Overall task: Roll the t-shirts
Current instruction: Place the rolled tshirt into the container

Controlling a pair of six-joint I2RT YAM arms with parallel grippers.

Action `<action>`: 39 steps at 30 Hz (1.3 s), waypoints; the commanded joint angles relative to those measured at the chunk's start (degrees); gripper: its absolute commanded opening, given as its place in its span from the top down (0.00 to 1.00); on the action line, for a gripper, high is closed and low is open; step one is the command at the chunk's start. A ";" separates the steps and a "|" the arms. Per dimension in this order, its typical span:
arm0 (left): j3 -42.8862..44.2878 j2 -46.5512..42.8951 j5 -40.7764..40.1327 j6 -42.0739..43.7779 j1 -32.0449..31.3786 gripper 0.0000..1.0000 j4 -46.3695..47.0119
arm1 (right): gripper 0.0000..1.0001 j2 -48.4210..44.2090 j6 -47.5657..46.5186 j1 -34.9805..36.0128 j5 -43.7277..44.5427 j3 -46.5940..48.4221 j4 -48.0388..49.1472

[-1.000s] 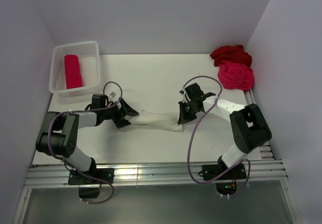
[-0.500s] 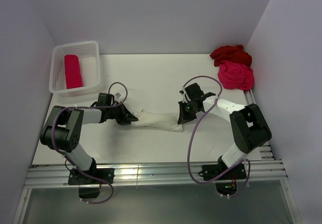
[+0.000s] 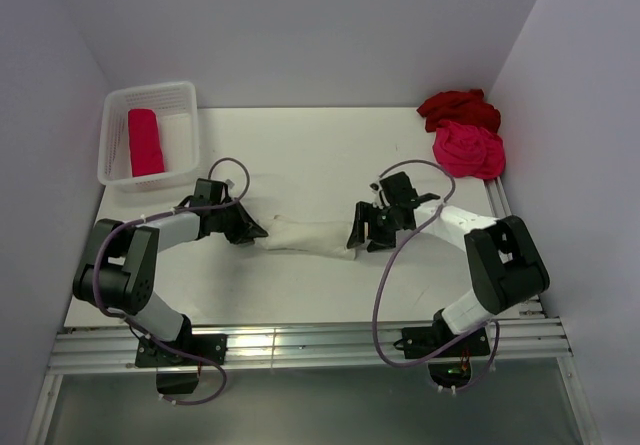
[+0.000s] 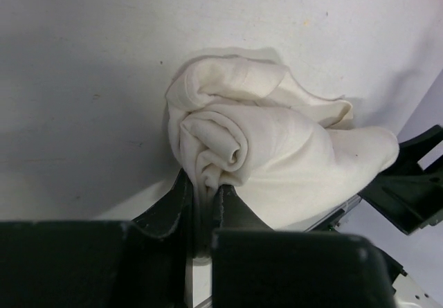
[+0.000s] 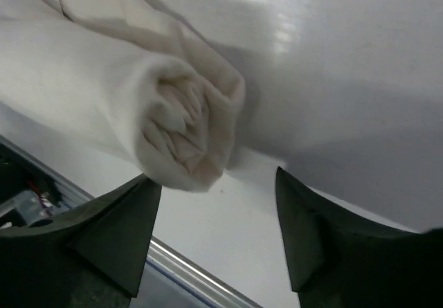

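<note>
A cream-white t-shirt (image 3: 305,235) lies rolled into a long tube across the middle of the table. My left gripper (image 3: 250,231) is shut on a fold of cloth at its left end; in the left wrist view the spiral end (image 4: 228,145) sits just beyond the pinching fingertips of the left gripper (image 4: 204,194). My right gripper (image 3: 362,237) stands open at the roll's right end. In the right wrist view that end (image 5: 181,131) lies free just ahead of the spread jaws of the right gripper (image 5: 218,183). A pink-red rolled t-shirt (image 3: 145,142) lies in the basket.
The white mesh basket (image 3: 150,93) stands at the back left corner. A dark red t-shirt (image 3: 458,108) and a hot pink t-shirt (image 3: 468,150) lie crumpled at the back right by the wall. A metal rail (image 3: 300,343) runs along the near table edge.
My left gripper has closed onto the roll's left end. My right gripper has let go of the right end, opened and drawn slightly back to the right.
</note>
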 commanded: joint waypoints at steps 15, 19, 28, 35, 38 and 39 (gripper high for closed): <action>0.90 0.82 -7.03 1.16 -0.83 1.00 -3.24 | 0.14 1.70 14.15 -4.71 -11.65 -8.65 21.36; 1.43 0.73 -7.29 1.60 -0.83 1.00 -3.95 | 0.15 2.59 18.02 -5.41 -11.48 -10.75 27.51; 3.19 1.08 -7.65 2.57 -0.83 1.00 -5.96 | 0.61 6.54 23.21 -5.85 -13.32 -12.51 34.63; 4.15 1.87 -8.00 3.36 -0.83 1.00 -7.02 | 0.91 7.86 26.37 -5.77 -14.21 -13.22 39.64; 5.38 1.79 -8.70 3.97 -0.83 1.00 -8.16 | 1.00 6.99 26.38 -5.50 -13.24 -12.52 39.12; 5.99 1.53 -8.96 4.24 -0.83 1.00 -8.69 | 1.00 6.72 26.38 -5.42 -13.24 -12.17 38.94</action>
